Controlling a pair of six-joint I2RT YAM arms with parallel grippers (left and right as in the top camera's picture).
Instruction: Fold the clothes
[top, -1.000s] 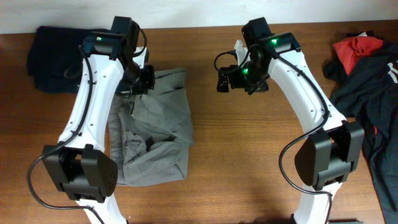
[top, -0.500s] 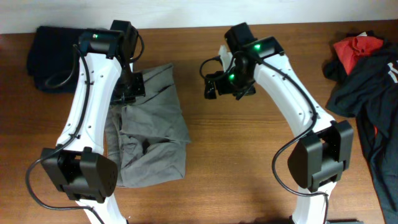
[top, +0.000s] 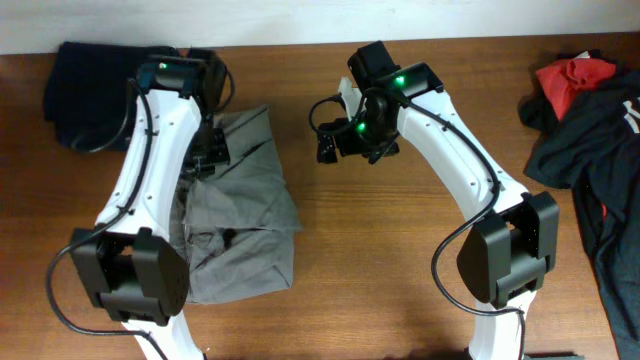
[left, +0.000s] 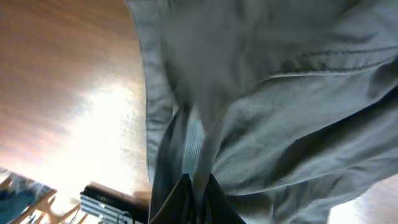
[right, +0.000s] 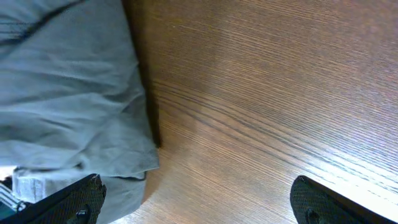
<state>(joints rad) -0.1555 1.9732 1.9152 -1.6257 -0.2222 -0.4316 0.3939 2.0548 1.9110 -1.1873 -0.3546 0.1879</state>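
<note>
Shows the grey-olive garment (top: 245, 200) lying rumpled on the wooden table (top: 400, 270), left of centre in the overhead frame. Runs from the upper middle-left down to the lower left, partly under the left arm (top: 150, 170).

Places the left gripper (top: 207, 158) over the garment's upper-left part. In the left wrist view, finds the fingers (left: 168, 208) at bottom centre, close together, with a fold of cloth running down between them. Looks like a pinch on that fold, though the blur leaves some doubt. Fills most of that frame with creased fabric, a stitched seam at upper right, bare wood at the left.

Sets the right gripper (top: 328, 146) above bare wood at upper centre of the overhead frame, just right of the garment's upper edge. Shows its jaws spread wide in the right wrist view: one dark fingertip (right: 68, 199) at lower left, the other at lower right, wood grain and part of the garment between. Catches the garment's edge in the upper left of that frame.

Also takes in a dark navy garment (top: 85, 85) at upper left, and a red garment (top: 575, 75) on a black garment (top: 590, 150) at the right edge.
</note>
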